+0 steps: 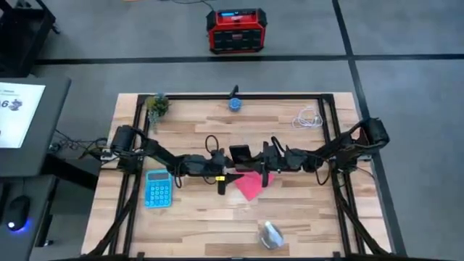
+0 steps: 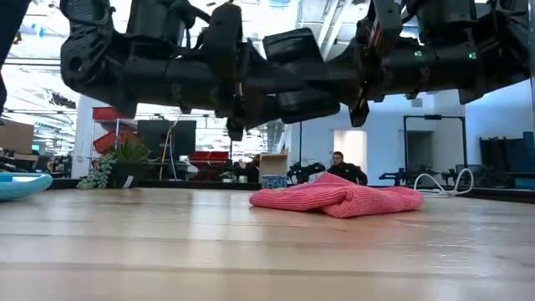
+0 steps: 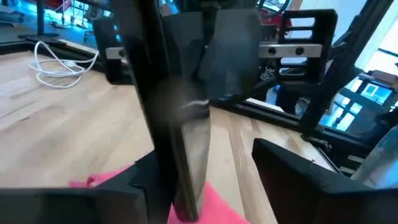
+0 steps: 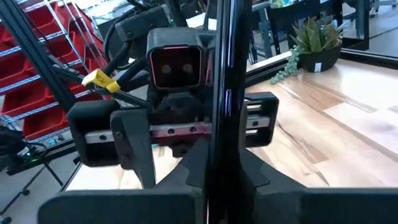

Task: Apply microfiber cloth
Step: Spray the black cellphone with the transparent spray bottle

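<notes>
The soft pink-red microfiber cloth point(image 1: 249, 186) lies loose on the wooden bench point(image 1: 196, 228), just below the centre of the high view. In the low view it is rumpled into a low heap with a raised fold in the middle. Neither arm touches it.

Both arms meet above it, over the centre of the bench. The right gripper point(image 4: 221, 180) has its jaws closed nearly together on a thin black slab, seemingly a phone point(image 4: 221, 93), held edge-on. The left gripper point(image 3: 205, 171) faces it with its jaws spread wide. The slab stands between them close to one finger point(image 3: 134, 186) and well clear of the other point(image 3: 292, 180), so it does not look clamped from that side.

A light-blue calculator point(image 1: 158, 188) lies at centre left of the high view, and a coiled white cable point(image 1: 308, 118) lies at upper right.

The cloth should prove very light, limp and easy to drag, and it would sag and fold under its own weight once lifted. It is not fragile, and its napped weave ought to give the pads good friction. The raised fold or a free corner looks like the best place to pinch. The flat parts would probably just slide across the wood.
</notes>
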{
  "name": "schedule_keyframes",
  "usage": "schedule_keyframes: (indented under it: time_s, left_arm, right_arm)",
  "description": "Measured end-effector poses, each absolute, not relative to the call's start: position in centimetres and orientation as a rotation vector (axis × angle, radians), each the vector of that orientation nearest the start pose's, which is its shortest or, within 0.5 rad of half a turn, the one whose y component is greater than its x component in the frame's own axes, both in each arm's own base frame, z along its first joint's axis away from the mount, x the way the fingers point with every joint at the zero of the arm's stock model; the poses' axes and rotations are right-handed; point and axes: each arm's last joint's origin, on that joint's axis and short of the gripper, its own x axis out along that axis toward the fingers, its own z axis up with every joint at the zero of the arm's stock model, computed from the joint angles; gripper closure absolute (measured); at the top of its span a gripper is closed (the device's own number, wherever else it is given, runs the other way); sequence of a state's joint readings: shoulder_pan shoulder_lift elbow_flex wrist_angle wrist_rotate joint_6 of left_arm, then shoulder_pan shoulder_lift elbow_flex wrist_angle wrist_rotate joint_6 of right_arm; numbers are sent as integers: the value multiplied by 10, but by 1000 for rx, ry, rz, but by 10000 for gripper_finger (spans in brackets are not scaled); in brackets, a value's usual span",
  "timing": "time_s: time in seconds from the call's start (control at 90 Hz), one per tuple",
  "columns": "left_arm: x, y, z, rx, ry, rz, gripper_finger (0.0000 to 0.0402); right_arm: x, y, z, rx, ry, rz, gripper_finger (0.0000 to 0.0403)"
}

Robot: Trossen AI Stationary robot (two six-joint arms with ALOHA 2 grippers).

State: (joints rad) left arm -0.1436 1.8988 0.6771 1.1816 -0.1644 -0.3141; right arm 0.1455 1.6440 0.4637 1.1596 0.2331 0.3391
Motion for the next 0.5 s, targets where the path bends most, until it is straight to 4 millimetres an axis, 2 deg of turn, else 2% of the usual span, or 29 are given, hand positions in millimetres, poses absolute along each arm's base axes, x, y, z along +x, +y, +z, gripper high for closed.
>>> schedule_keyframes:
  time_s: [0.122,0.3,0.5]
  left_arm:
    - [344,-45,143,-302,42,34,279]
    - [346,-45,140,-295,85,38,380]
    - [345,-46,136,-294,122,68,389]
  right_arm:
    - [282,35,161,335,7,-85,387]
    - [282,35,160,329,19,-70,384]
    - [280,33,159,229,75,-97,335]
